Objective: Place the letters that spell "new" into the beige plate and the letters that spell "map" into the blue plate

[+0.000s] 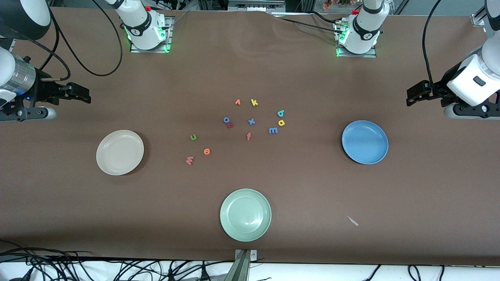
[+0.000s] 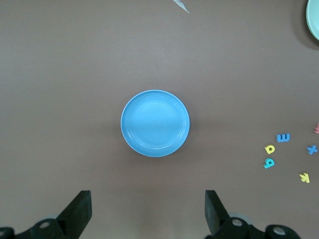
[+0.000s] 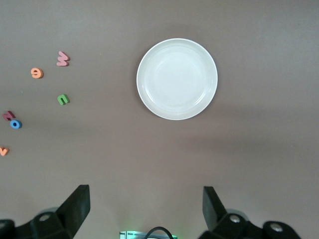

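With both plates empty, the right end effector and left end effector wait spread wide at the bench ends, so each should descend squarely onto 1 letter, n near the beige plate or m near the blue plate.

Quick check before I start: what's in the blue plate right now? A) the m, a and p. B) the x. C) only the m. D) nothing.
D: the blue plate is bare in the front and left wrist views; the m, a and p lie together on the table, toward the middle from that plate.
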`<state>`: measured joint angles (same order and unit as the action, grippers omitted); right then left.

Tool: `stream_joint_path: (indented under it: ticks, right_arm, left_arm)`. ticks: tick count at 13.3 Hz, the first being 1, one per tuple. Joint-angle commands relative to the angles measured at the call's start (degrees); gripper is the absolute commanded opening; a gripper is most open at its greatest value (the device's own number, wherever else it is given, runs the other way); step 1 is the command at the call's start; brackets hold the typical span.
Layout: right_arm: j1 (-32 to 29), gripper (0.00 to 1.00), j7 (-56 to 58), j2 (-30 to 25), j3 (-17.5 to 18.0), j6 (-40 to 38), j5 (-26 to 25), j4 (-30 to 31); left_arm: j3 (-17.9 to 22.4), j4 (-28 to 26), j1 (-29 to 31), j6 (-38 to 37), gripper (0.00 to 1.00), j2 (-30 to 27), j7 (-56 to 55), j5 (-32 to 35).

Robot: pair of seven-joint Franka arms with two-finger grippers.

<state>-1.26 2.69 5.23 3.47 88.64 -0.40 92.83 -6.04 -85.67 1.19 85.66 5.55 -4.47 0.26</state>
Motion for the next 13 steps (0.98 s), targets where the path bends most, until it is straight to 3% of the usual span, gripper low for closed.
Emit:
stream_joint_path:
  ticks: [1,13]
  right_arm:
    - [-0.4,1.00,1.9,0.6,0.1,-0.4,0.9,-0.5]
    - [2.5,1.00,-3.5,4.3,0.8,-0.4,0.9,-0.5]
  left_arm:
    - [-0.1,0.6,-0.2,-0.1,1.00,-0.3,-0.5,0.4]
    - [-0.1,0.6,-0.1,-0.1,1.00,-0.3,-0.5,0.4]
